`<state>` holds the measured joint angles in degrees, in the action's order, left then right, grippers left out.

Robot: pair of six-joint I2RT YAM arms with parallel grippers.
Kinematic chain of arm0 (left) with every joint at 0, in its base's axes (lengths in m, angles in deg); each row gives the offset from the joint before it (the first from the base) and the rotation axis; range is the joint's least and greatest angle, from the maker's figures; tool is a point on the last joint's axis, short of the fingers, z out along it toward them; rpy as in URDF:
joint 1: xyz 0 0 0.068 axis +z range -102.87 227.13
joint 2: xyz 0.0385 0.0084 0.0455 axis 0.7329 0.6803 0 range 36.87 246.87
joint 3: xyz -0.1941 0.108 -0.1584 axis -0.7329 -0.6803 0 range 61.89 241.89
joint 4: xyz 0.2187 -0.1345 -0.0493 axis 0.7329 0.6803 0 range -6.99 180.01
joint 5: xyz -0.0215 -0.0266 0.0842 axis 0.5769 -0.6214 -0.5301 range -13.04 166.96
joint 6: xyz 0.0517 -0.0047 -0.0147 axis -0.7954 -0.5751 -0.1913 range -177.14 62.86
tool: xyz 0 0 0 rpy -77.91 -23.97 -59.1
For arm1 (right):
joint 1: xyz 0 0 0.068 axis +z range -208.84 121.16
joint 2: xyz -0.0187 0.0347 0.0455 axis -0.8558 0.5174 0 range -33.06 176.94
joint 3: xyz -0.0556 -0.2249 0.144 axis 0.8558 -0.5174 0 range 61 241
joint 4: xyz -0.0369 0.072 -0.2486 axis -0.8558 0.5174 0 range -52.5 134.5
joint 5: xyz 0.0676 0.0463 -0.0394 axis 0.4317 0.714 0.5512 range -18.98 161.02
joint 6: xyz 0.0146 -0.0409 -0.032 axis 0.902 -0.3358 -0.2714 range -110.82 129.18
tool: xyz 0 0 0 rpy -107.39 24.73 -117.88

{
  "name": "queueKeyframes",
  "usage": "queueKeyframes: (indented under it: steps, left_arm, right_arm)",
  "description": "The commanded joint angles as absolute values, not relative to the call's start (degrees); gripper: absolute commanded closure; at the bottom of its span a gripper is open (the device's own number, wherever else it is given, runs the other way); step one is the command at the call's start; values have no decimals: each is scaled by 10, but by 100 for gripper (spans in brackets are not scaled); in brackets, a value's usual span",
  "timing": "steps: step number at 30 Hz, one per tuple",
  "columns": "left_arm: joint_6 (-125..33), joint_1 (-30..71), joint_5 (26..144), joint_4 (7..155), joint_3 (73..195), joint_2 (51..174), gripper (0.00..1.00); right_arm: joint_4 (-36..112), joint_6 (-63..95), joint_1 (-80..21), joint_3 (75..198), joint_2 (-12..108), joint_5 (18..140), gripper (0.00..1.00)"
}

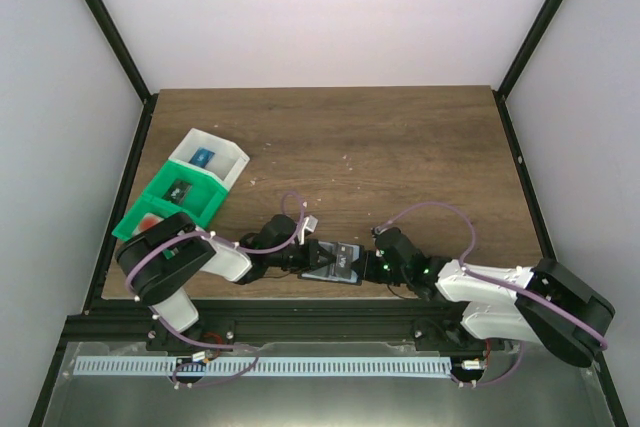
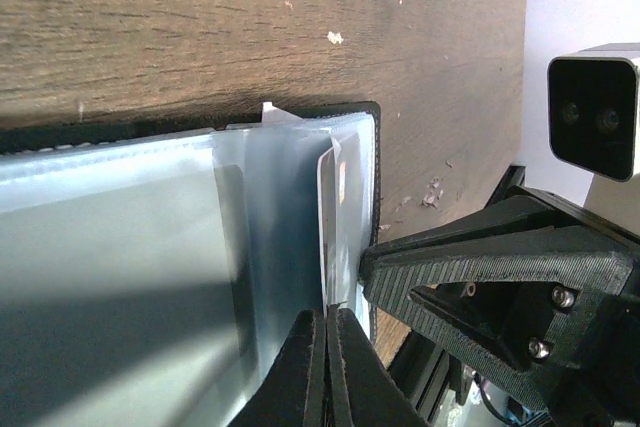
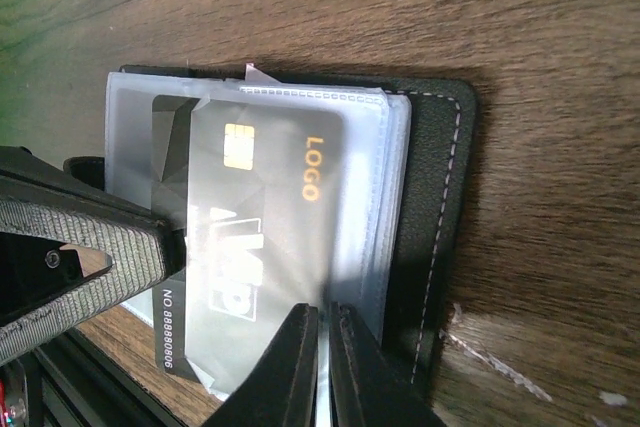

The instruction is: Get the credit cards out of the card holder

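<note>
Black stitched bifold card holder (image 3: 440, 197) lies open on the dark wood table (image 1: 400, 147), at its near edge, between my two arms. Right pincer (image 3: 322, 325) is nipped together on the holder's clear sleeve edge. Left pincer (image 2: 326, 332) is closed tight on a thin pale leaf, card or sleeve, can't tell which. Grey chip card (image 3: 260, 217) marked LOGO: long axis runs front to back, numbered long edge poking out of the sleeve to the left, just left of the right tips and right beside the left pincer. Left is nearer, so I judge the pull should follow that axis

Dark wooden table (image 1: 400, 147) enclosed by white walls (image 1: 330, 7) and black posts (image 1: 105, 22).
</note>
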<state>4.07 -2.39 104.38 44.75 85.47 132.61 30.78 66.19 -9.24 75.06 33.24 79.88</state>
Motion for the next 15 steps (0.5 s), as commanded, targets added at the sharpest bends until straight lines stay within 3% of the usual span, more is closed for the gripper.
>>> queueKeyframes:
  steps: [1,8,15]
  left_arm:
    - [14,-25,1025,478,858,1319,100]
    - [2,-26,1037,485,855,1298,100]
    - [-36,-18,995,615,876,1255,100]
  right_arm:
    - [343,673,-93,732,337,784,93]
    - [354,676,-93,734,345,776,94]
    - [365,668,-93,763,373,754,95]
